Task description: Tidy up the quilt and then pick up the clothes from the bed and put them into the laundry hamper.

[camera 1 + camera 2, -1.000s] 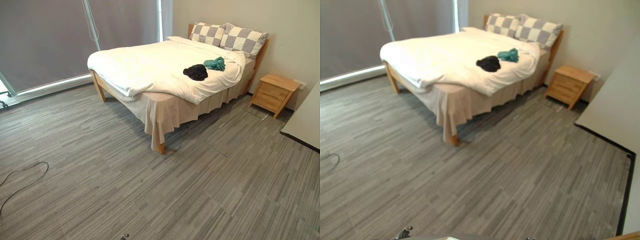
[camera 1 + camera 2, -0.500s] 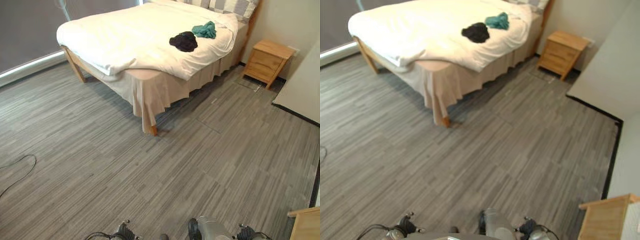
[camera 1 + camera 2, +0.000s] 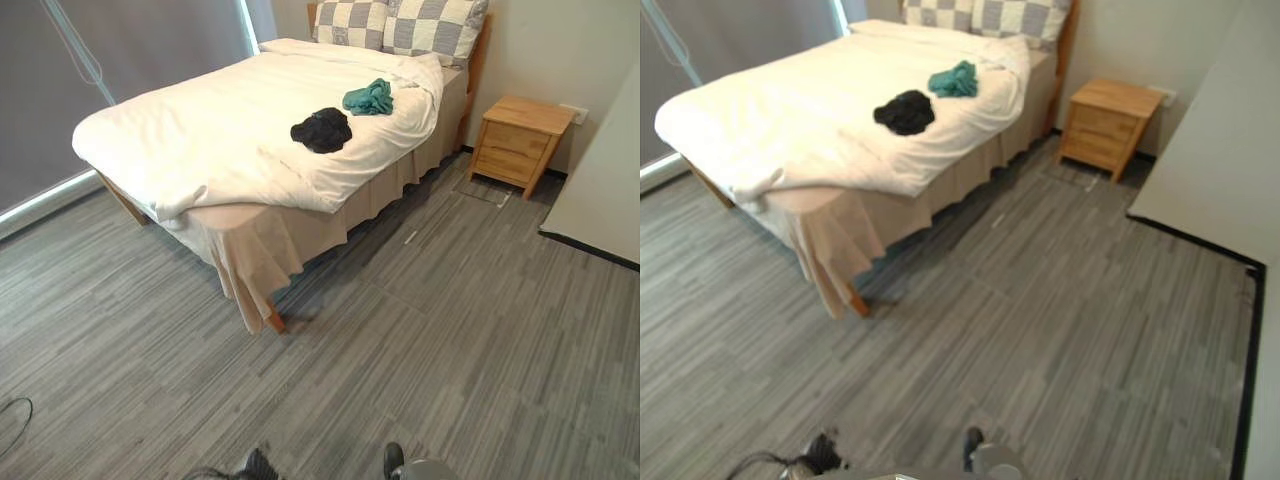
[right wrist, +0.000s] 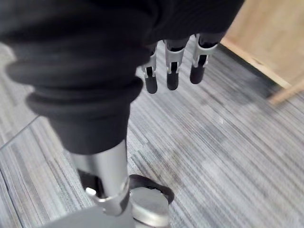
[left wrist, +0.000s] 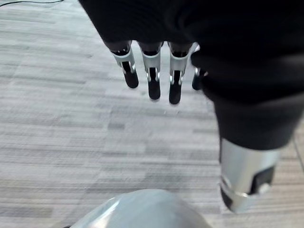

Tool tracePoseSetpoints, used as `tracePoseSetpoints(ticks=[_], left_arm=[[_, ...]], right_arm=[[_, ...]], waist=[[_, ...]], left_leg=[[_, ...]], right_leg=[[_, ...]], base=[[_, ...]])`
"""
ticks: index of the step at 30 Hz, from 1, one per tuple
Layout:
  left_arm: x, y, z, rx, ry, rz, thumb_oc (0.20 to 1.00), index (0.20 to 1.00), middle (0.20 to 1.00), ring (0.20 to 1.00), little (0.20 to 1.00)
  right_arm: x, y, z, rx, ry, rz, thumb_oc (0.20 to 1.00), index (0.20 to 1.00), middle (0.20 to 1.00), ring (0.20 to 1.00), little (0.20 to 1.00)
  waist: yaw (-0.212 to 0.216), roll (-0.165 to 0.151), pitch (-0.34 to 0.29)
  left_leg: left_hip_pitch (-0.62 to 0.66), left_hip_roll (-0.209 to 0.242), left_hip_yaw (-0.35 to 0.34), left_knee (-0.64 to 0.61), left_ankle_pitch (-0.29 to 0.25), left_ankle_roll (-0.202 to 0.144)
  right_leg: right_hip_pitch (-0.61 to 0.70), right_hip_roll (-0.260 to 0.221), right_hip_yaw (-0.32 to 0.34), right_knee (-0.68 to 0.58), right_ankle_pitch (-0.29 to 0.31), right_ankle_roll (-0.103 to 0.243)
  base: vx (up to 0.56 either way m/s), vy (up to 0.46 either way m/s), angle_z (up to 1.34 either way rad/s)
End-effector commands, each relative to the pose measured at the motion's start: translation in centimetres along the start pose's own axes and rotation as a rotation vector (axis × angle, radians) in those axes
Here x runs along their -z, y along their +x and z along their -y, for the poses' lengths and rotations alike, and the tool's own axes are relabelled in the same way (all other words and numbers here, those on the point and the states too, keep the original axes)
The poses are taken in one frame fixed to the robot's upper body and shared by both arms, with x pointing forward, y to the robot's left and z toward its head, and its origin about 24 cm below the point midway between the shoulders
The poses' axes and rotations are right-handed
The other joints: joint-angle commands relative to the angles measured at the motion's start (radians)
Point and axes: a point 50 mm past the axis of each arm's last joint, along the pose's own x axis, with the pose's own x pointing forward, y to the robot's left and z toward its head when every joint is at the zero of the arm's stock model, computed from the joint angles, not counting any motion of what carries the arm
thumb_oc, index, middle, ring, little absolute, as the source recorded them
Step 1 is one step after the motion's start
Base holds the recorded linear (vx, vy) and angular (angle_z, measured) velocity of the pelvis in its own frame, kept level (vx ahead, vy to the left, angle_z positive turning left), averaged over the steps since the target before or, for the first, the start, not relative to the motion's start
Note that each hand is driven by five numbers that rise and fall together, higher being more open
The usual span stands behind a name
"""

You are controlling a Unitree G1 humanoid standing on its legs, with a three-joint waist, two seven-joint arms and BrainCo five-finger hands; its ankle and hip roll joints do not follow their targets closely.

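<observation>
Walking up to the bed (image 3: 250, 240) at eleven o'clock comes first; the quilt (image 3: 200, 140) droops unevenly at its near corner, so start there. Black clothes (image 3: 321, 130) and green clothes (image 3: 369, 97) lie on top. Left hand (image 5: 151, 71) and right hand (image 4: 173, 64) hang empty, fingers straight.

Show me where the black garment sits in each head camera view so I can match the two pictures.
Left eye view: the black garment lies on the white quilt, above the middle of the picture.
Right eye view: it lies on the quilt in the upper left part.
Shared landmark: the teal garment lies apart from it, toward the checked pillows; the wooden nightstand stands beside the bed.
</observation>
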Motion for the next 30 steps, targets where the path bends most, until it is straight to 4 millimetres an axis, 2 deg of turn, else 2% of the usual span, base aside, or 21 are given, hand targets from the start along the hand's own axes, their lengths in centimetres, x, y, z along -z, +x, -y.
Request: tracePoseSetpoints(ticks=[1,3,4,5,6,7,8,9,10,11,13,14,15,16,19,20,21,22,26,29,30], left_arm=[[-1.0,0.4,-2.1,-0.079,-0.057,0.019,1.0,1.0,1.0,1.0,1.0],[-0.7,0.3,-1.9,-0.081,-0.072,0.014,1.0,1.0,1.0,1.0,1.0],[-0.7,0.3,-1.9,-0.081,-0.072,0.014,1.0,1.0,1.0,1.0,1.0],[0.2,0.1,-1.3,-0.066,-0.076,-0.014,1.0,1.0,1.0,1.0,1.0],[0.2,0.1,-1.3,-0.066,-0.076,-0.015,1.0,1.0,1.0,1.0,1.0],[1.1,-0.1,-0.9,-0.054,-0.068,-0.045,1.0,1.0,1.0,1.0,1.0],[1.1,-0.1,-0.9,-0.054,-0.067,-0.045,1.0,1.0,1.0,1.0,1.0],[3.0,-0.5,-0.5,-0.037,-0.06,-0.107,1.0,1.0,1.0,1.0,1.0],[3.4,-0.6,-0.6,-0.036,-0.054,-0.12,1.0,1.0,1.0,1.0,1.0],[3.4,-0.6,-0.6,-0.036,-0.054,-0.12,1.0,1.0,1.0,1.0,1.0],[4.1,-0.8,-0.3,-0.021,-0.023,-0.148,1.0,1.0,1.0,1.0,1.0],[4.4,-0.8,-0.7,-0.029,-0.011,-0.163,1.0,1.0,1.0,1.0,1.0],[4.3,-0.7,-1.4,-0.047,-0.011,-0.164,1.0,1.0,1.0,1.0,1.0],[4.3,-0.7,-1.4,-0.047,-0.011,-0.164,1.0,1.0,1.0,1.0,1.0],[3.6,-0.5,-2.3,-0.071,0.007,-0.135,1.0,1.0,1.0,1.0,1.0],[3.1,-0.3,-2.9,-0.089,0.017,-0.113,1.0,1.0,1.0,1.0,1.0],[3.1,-0.3,-2.8,-0.089,0.017,-0.114,1.0,1.0,1.0,1.0,1.0],[2.4,-0.1,-3.4,-0.105,0.028,-0.093,1.0,1.0,1.0,1.0,1.0],[2.9,-0.2,-3.3,-0.098,0.046,-0.116,1.0,1.0,1.0,1.0,1.0],[3.6,-0.4,-2.9,-0.09,0.037,-0.14,1.0,1.0,1.0,1.0,1.0],[4.0,-0.5,-2.6,-0.085,0.029,-0.151,1.0,1.0,1.0,1.0,1.0]], right_arm=[[-2.0,0.3,2.4,0.072,-0.074,0.067,1.0,1.0,1.0,1.0,1.0],[-2.8,0.3,2.9,0.084,-0.082,0.099,1.0,1.0,1.0,1.0,1.0],[-2.7,0.3,2.9,0.084,-0.082,0.099,1.0,1.0,1.0,1.0,1.0],[-3.2,0.3,2.9,0.091,-0.087,0.118,1.0,1.0,1.0,1.0,1.0],[-3.1,0.3,2.9,0.09,-0.088,0.117,1.0,1.0,1.0,1.0,1.0],[-3.1,0.3,2.5,0.082,-0.088,0.117,1.0,1.0,1.0,1.0,1.0],[-3.1,0.3,2.5,0.081,-0.088,0.117,1.0,1.0,1.0,1.0,1.0],[-2.8,0.2,1.2,0.038,-0.117,0.115,1.0,1.0,1.0,1.0,1.0],[-2.7,0.2,0.9,0.031,-0.121,0.116,1.0,1.0,1.0,1.0,1.0],[-2.7,0.2,0.9,0.032,-0.121,0.116,1.0,1.0,1.0,1.0,1.0],[-2.6,0.1,0.4,0.014,-0.137,0.11,1.0,1.0,1.0,1.0,1.0],[-2.7,0.1,0.3,0.01,-0.129,0.113,1.0,1.0,1.0,1.0,1.0],[-3.1,0.1,0.2,0.01,-0.111,0.121,1.0,1.0,1.0,1.0,1.0],[-3.1,0.1,0.2,0.01,-0.111,0.121,1.0,1.0,1.0,1.0,1.0],[-3.1,0.1,-0.1,0.008,-0.109,0.125,1.0,1.0,1.0,1.0,1.0],[-3.3,0.1,-0.1,0.008,-0.106,0.13,1.0,1.0,1.0,1.0,1.0],[-3.3,0.1,-0.1,0.008,-0.106,0.13,1.0,1.0,1.0,1.0,1.0],[-3.4,0.1,0.0,0.013,-0.092,0.13,1.0,1.0,1.0,1.0,1.0],[-3.1,0.1,0.0,0.004,-0.091,0.117,1.0,1.0,1.0,1.0,1.0],[-2.8,0.1,0.0,0.003,-0.098,0.113,1.0,1.0,1.0,1.0,1.0],[-3.0,0.1,0.3,0.004,-0.11,0.118,1.0,1.0,1.0,1.0,1.0]], waist=[[0.044,-0.012,0.085],[0.077,-0.008,0.075],[0.078,-0.009,0.077],[0.116,0.021,0.059],[0.118,0.019,0.061],[0.13,0.021,0.055],[0.133,0.019,0.056],[0.153,0.005,0.035],[0.16,-0.007,0.028],[0.161,-0.005,0.026],[0.142,-0.009,0.035],[0.121,-0.005,0.049],[0.105,0.021,0.056],[0.101,0.018,0.057],[0.079,0.005,0.061],[0.052,-0.014,0.067],[0.049,-0.011,0.069],[0.027,-0.02,0.075],[-0.01,-0.006,0.072],[-0.023,-0.006,0.062],[-0.026,-0.008,0.056]], left_leg=[[0.056,-0.052,0.07,-0.368,-0.065,0.069],[0.025,-0.066,0.1,-0.577,-0.077,0.084],[0.028,-0.066,0.101,-0.578,-0.077,0.084],[0.001,-0.019,0.206,-0.852,0.012,0.082],[0.009,-0.022,0.209,-0.858,0.013,0.082],[-0.013,0.018,0.328,-0.905,0.059,0.079],[-0.009,0.017,0.332,-0.906,0.058,0.078],[0.042,0.002,0.353,-0.966,0.053,0.119],[0.062,-0.012,0.339,-0.994,0.052,0.13],[0.057,-0.009,0.34,-0.993,0.054,0.129],[0.12,-0.017,0.327,-1.014,0.031,0.152],[0.155,-0.013,0.308,-1.025,0.027,0.155],[0.194,0.02,0.262,-1.036,0.016,0.146],[0.195,0.016,0.259,-1.036,0.015,0.146],[0.241,0.008,0.189,-1.036,-0.025,0.133],[0.279,-0.009,0.121,-1.036,-0.069,0.123],[0.285,-0.005,0.117,-1.036,-0.074,0.123],[0.317,-0.008,0.059,-1.036,-0.115,0.113],[0.409,0.027,-0.029,-1.036,-0.196,0.087],[0.453,0.039,-0.049,-1.036,-0.221,0.084],[0.46,0.047,-0.058,-1.026,-0.206,0.074]], right_leg=[[0.064,-0.024,0.075,-0.185,0.08,0.17],[0.113,-0.014,0.102,-0.194,0.04,0.18],[0.115,-0.014,0.103,-0.194,0.04,0.18],[0.205,0.02,0.092,-0.195,-0.037,0.181],[0.21,0.017,0.094,-0.195,-0.04,0.182],[0.266,0.04,0.088,-0.191,-0.082,0.174],[0.268,0.038,0.091,-0.191,-0.083,0.174],[0.293,0.055,0.086,-0.11,-0.115,0.174],[0.282,0.057,0.071,-0.031,-0.108,0.195],[0.278,0.06,0.072,-0.032,-0.104,0.194],[0.183,0.041,0.039,0.196,-0.003,0.29],[0.106,0.026,0.039,0.321,0.071,0.321],[0.002,0.008,0.031,0.394,0.069,0.295],[0.001,0.004,0.028,0.401,0.062,0.296],[-0.046,-0.027,0.03,0.221,0.005,0.248],[-0.07,-0.029,0.104,0.029,0.022,0.248],[-0.058,-0.026,0.099,0.02,0.022,0.249],[-0.113,-0.048,0.172,-0.116,0.09,0.272],[-0.17,-0.077,0.161,-0.173,0.15,0.296],[-0.135,-0.071,0.151,-0.158,0.167,0.286],[-0.129,-0.071,0.15,-0.147,0.171,0.283]], base=[[0.45,-0.025,-0.81],[0.36,0.017,-0.53],[0.69,0.082,-0.58],[0.48,0.067,-0.39],[0.78,0.112,-0.36],[0.31,0.046,0.0],[0.66,0.095,0.08],[0.48,0.054,-0.14],[0.47,0.051,-0.25],[0.2,0.038,-0.23],[0.23,0.055,-0.03],[0.42,0.055,0.32],[0.34,0.038,0.54],[0.36,0.0,0.83],[0.42,-0.131,1.2],[0.47,-0.17,1.18],[0.63,-0.237,1.43],[0.32,-0.109,1.07],[0.48,-0.171,1.12],[0.38,-0.208,0.91],[0.41,-0.263,0.65]])
